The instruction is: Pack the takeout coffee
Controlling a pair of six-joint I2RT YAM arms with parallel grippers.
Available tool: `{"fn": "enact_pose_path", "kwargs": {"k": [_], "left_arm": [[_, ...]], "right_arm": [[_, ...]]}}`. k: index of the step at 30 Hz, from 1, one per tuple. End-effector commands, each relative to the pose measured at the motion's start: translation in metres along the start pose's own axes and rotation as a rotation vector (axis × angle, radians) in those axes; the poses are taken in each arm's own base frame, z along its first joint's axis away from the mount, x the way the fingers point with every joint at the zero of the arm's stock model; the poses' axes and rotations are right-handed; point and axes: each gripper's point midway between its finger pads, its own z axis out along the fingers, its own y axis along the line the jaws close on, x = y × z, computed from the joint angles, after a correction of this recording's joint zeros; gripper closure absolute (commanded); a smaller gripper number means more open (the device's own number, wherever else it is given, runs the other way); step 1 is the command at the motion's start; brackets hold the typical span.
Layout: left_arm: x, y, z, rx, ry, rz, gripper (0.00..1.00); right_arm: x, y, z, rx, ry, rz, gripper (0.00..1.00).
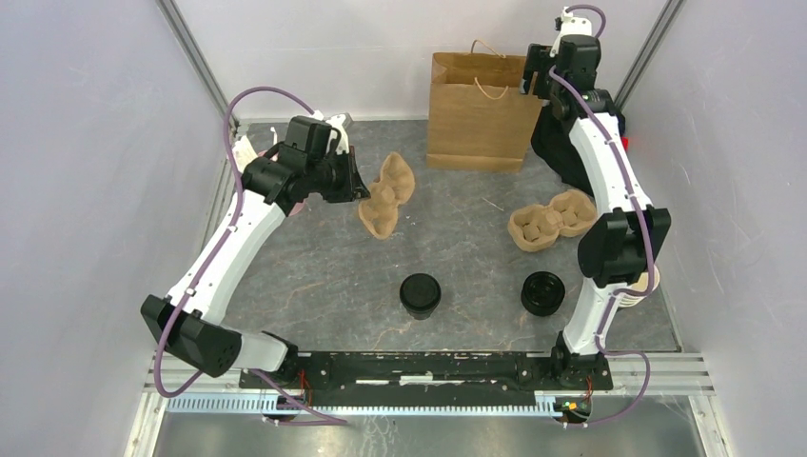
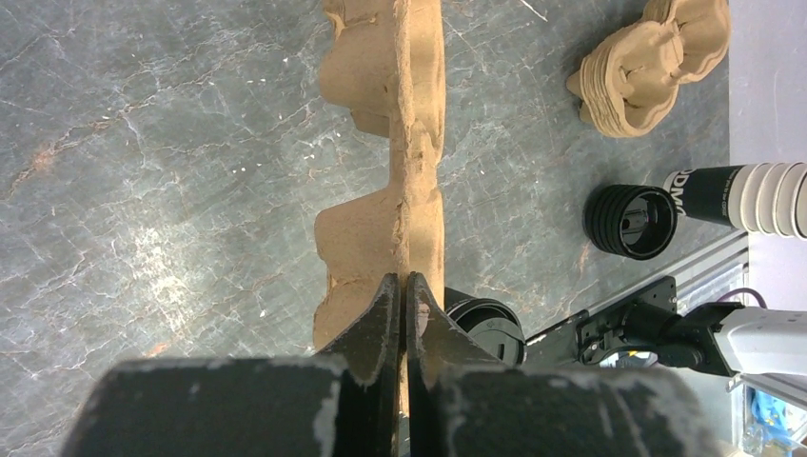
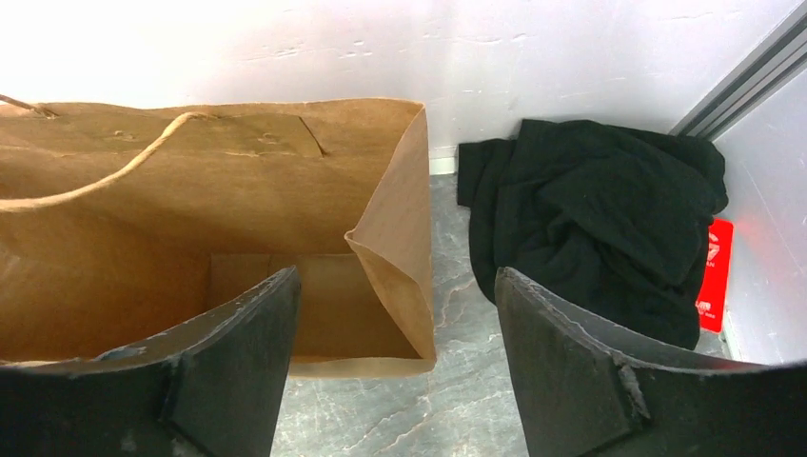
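Note:
The takeout coffee (image 1: pixel 420 295), a dark cup with a black dome lid, stands upright at the front middle of the table. It also shows in the left wrist view (image 2: pixel 487 324), just behind my fingers. My left gripper (image 1: pixel 361 185) (image 2: pixel 406 282) is shut on the rim of a brown pulp cup carrier (image 1: pixel 386 195) (image 2: pixel 400 143), held edge-on and tilted above the table. My right gripper (image 1: pixel 530 78) (image 3: pixel 395 278) is open and empty, high over the right top edge of the open brown paper bag (image 1: pixel 476 114) (image 3: pixel 190 200). The bag's inside looks empty.
A stack of pulp carriers (image 1: pixel 549 220) (image 2: pixel 647 62) lies right of centre. A stack of loose black lids (image 1: pixel 543 292) (image 2: pixel 632 221) sits front right. Lidless stacked cups (image 2: pixel 752 195) lie by the right arm. A black cloth (image 3: pixel 600 219) and a red item (image 3: pixel 714 276) lie right of the bag.

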Motion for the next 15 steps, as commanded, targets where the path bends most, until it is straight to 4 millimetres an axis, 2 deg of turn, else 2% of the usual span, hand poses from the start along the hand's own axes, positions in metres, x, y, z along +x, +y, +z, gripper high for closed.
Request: {"fn": "enact_pose_path", "kwargs": {"k": [1,9,15], "left_arm": [[-0.005,0.0,-0.003,0.015,-0.026,0.054,0.98],[-0.003,-0.007,-0.003,0.048,-0.008,0.032,0.98],[0.0,-0.006,-0.006,0.041,0.004,0.021,0.98]], "right_arm": [[-0.025,-0.004,0.001,0.021,-0.056,-0.025,0.22],[-0.025,-0.001,0.014,0.004,-0.058,-0.041,0.4],[-0.027,0.003,0.018,-0.026,-0.065,-0.042,0.46]]}}
